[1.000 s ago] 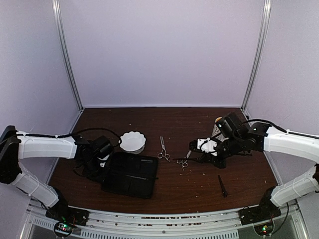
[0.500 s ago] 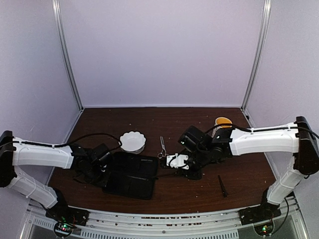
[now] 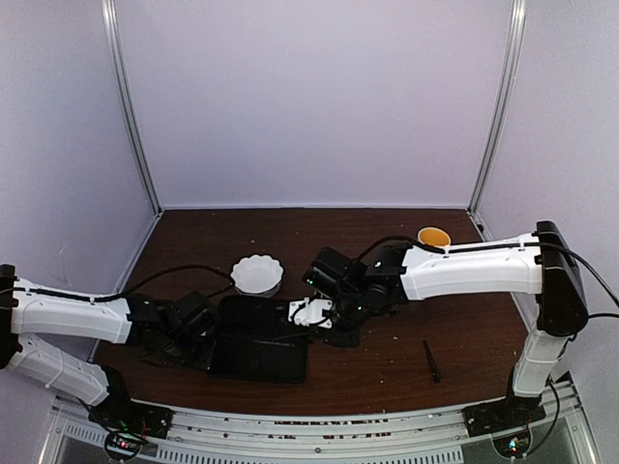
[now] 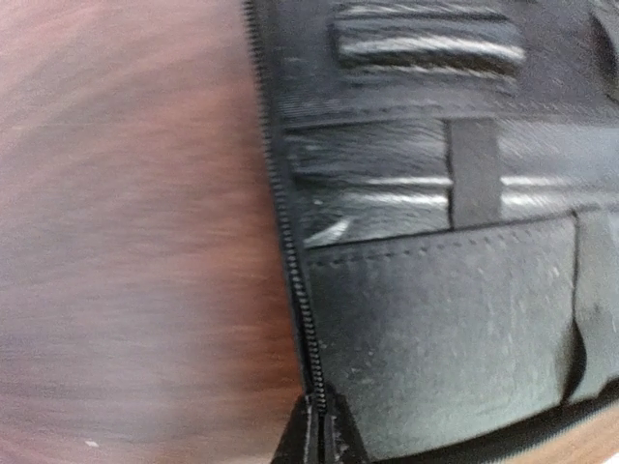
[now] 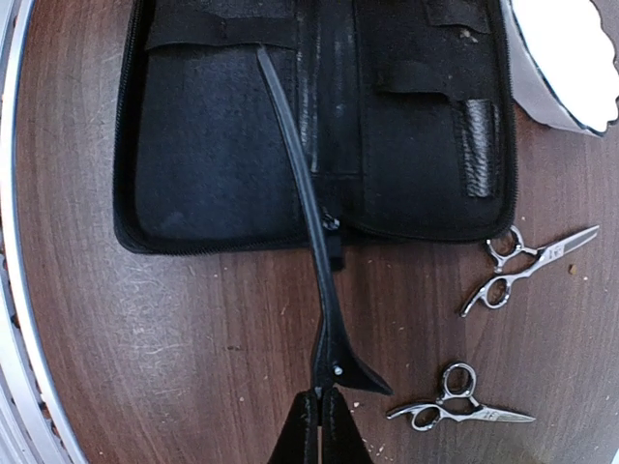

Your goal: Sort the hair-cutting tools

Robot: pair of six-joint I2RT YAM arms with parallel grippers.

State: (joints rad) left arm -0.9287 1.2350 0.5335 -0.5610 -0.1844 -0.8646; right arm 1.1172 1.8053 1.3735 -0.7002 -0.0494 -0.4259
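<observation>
Black fabric case (image 5: 319, 126) lies open just ahead of the right gripper (image 5: 311, 425), which is clamped on a dark hair clip (image 5: 320, 290) reaching over the case; nearer scissors (image 5: 459, 408) and farther scissors (image 5: 527, 266) lie to its right, blade marks too small to read; white bowl (image 5: 571, 58) is cut off; left gripper (image 4: 317, 440), blurred, pinches the case's zipper edge.

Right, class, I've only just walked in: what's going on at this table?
The right gripper holds a thin dark pointed hair clip, its tip over the open flat black fabric case. The left gripper appears to pinch the case's zipped edge. Two slim silver scissors and a second dark clip lie on the brown table.
</observation>
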